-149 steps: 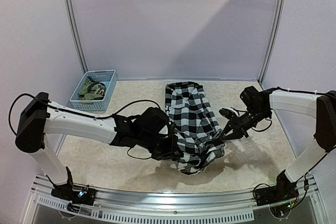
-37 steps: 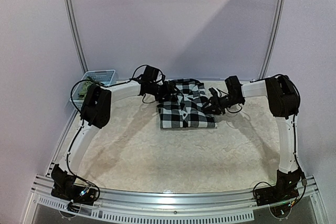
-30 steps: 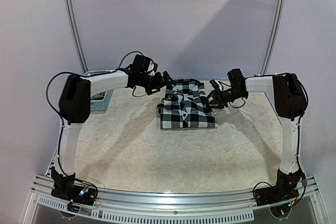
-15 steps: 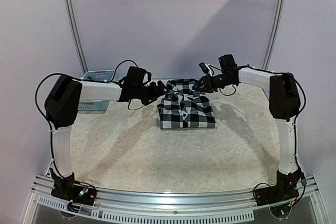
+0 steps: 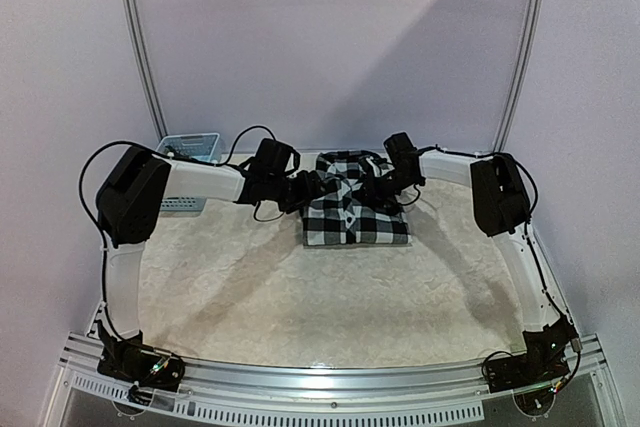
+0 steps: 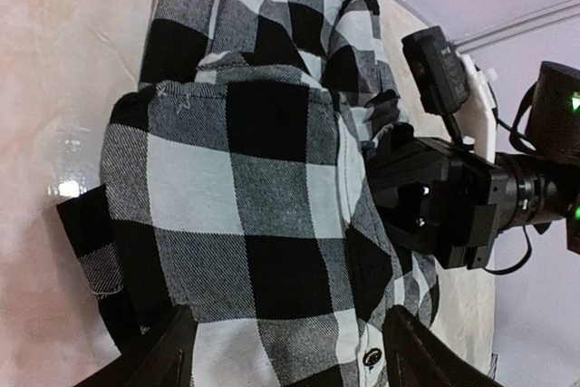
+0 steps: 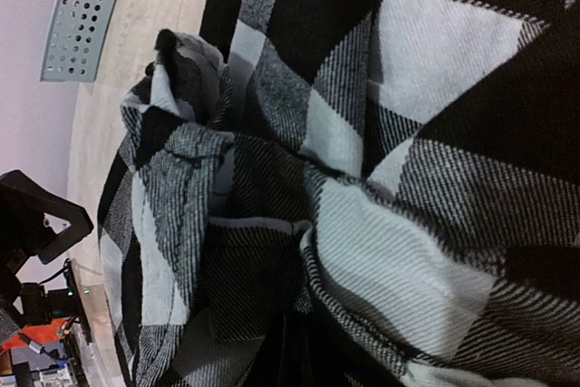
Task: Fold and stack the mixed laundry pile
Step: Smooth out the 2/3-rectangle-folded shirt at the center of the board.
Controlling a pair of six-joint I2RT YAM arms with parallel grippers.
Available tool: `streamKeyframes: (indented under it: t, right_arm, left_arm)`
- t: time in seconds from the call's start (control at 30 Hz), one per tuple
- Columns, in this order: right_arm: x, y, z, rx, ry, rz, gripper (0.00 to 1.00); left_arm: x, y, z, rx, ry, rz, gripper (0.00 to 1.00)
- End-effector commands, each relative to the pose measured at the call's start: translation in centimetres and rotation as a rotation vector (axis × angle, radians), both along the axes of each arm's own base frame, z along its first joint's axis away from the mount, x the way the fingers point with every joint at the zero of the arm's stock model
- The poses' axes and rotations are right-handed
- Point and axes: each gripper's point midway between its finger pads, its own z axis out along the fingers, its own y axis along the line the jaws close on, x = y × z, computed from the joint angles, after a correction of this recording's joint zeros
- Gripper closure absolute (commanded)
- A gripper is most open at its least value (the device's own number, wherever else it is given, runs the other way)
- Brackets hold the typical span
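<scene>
While the folded checked shirt (image 5: 355, 217) lies right of the basket (image 5: 190, 140), long axis front-to-back, the left end effector (image 5: 318, 187), spread, straddles its basket-side edge; the right end effector (image 5: 378, 183) meets the opposite edge, closure not discernible.

In the top view we cannot resolve either set of jaws: the left gripper (image 5: 317, 187) and right gripper (image 5: 374, 183) merge with the dark checks of the checked shirt (image 5: 355, 222). The left arm (image 5: 200, 179) covers most of the basket (image 5: 195, 137) (contents out of sight). In the right wrist view, cloth fills most of the frame and buries that gripper's tips. The left wrist view crops the left fingers (image 6: 170, 358) at its lower edge.
</scene>
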Motion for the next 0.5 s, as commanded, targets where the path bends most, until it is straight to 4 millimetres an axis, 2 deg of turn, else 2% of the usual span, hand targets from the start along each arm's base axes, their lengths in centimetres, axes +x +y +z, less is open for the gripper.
streamKeyframes:
  t: [0.0,0.13,0.17,0.23,0.3,0.37,0.4,0.43,0.47]
  right_arm:
    - [-1.1,-1.3,-4.7,-0.3,-0.029,-0.021,0.92]
    - [-0.4,-3.4,-5.4,-0.457,-0.085,-0.077,0.79]
    - [-0.5,-3.5,-5.5,-0.459,-0.082,-0.081,0.77]
    - [-1.2,-2.4,-4.3,-0.364,-0.068,-0.047,0.7]
    - [-1.7,-1.2,-1.2,-0.25,-0.076,0.005,0.65]
    - [-1.5,-1.0,5.2,-0.17,-0.185,0.033,0.59]
    - [-1.5,-1.4,7.5,-0.151,-0.237,0.046,0.55]
    - [-1.5,-1.9,11.5,-0.122,-0.302,0.044,0.51]
    - [-1.6,-2.6,13.3,-0.118,-0.337,0.044,0.46]
  left_arm:
    - [0.2,0.5,-1.5,0.057,0.003,0.02,0.28]
    - [1.0,-1.3,0.4,0.086,-0.062,-0.06,0.28]
    - [1.1,-1.9,0.9,0.098,-0.081,-0.078,0.27]
    - [1.2,-2.4,1.9,0.131,-0.115,-0.094,0.27]
    - [1.0,-2.1,3.0,0.153,-0.146,-0.086,0.27]
    - [0.8,-1.2,4.7,0.18,-0.184,-0.075,0.23]
    - [0.5,-0.5,5.8,0.229,-0.217,-0.079,0.2]
    - [0.4,0.3,6.9,0.299,-0.258,-0.077,0.08]
    - [0.2,1.0,8.2,0.375,-0.309,-0.083,0.01]
